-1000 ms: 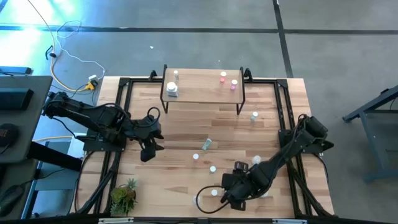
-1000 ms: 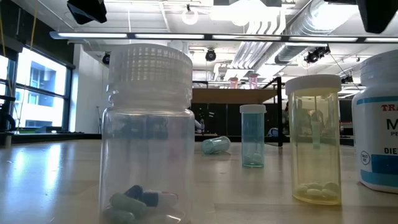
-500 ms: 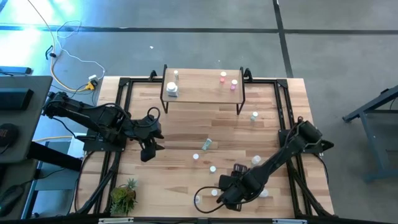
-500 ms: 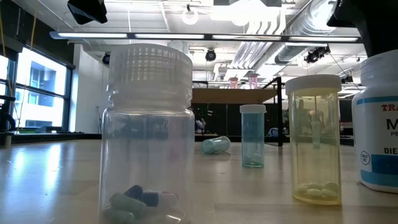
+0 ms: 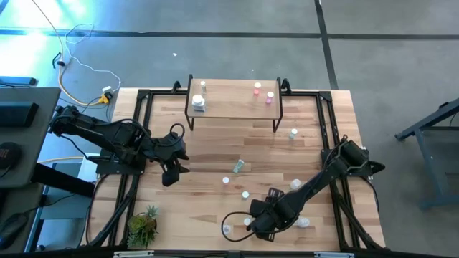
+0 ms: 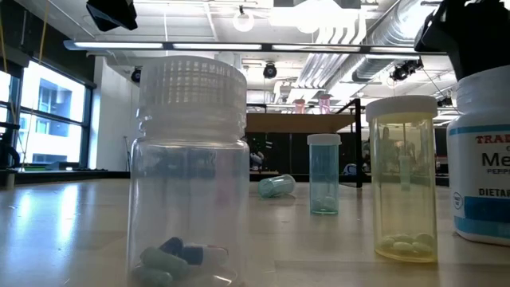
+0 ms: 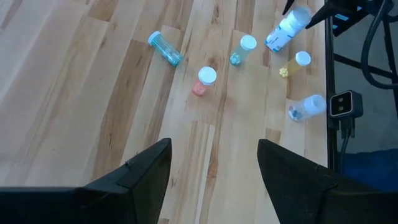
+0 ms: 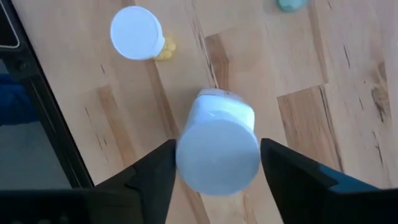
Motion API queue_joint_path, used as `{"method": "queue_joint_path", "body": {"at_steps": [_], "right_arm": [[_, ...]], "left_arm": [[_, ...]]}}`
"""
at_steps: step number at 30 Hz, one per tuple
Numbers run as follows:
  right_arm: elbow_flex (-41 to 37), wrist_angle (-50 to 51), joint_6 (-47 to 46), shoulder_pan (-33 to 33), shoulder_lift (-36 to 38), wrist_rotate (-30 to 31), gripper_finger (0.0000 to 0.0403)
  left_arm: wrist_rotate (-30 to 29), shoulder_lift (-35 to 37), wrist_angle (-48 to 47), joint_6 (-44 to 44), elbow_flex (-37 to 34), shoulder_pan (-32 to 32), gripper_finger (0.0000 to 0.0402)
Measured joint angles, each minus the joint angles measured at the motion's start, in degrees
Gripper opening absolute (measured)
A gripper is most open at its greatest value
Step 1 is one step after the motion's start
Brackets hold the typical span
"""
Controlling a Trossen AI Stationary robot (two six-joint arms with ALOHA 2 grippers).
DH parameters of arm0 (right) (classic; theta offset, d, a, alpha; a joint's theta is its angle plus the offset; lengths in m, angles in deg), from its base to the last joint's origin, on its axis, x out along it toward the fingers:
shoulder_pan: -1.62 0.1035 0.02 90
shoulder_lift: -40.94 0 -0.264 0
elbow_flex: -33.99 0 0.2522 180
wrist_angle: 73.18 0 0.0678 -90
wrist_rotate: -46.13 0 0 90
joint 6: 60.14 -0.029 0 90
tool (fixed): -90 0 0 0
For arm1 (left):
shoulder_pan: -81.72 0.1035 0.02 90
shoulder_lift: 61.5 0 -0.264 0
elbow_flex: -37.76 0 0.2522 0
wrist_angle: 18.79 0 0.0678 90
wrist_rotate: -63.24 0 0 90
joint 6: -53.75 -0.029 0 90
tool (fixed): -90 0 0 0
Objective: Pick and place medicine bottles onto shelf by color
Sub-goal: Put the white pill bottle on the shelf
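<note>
A wide white-capped medicine bottle with a blue label stands on its base near the table's front edge. My right gripper points down over it, open, one finger at each side of its cap; in the high view this gripper hides the bottle. My left gripper hangs open over the table's left middle with nothing between its fingers. The shelf stands at the far edge, with white bottles at its left end and pink ones at its right. My right gripper comes from above, pointing down, one finger at each side of the white bottle's cap. No gap shows between fingers and cap rim; whether they pinch it I cannot tell. The bottle stands upright on the table.
Loose bottles stand around the white one: a yellow vial, a clear one with blue pills, a teal vial, a pink one. Another teal vial lies on its side. A potted plant stands front left.
My right gripper has come down over the white bottle. In the low view the white bottle has slid slightly sideways on the table, still upright.
</note>
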Motion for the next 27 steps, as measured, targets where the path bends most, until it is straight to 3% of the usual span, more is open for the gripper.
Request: {"method": "queue_joint_path", "body": {"at_steps": [7,27], "right_arm": [[0.11,-0.25,0.00,0.00,0.04,-0.94,0.0157],[6.32,5.19,0.16,-2.03,0.05,-0.38,0.0156]], "left_arm": [[0.02,0.00,-0.02,-0.01,0.00,0.00,0.0229],[0.02,0.02,-0.02,-2.61,0.00,0.13,0.0229]]}}
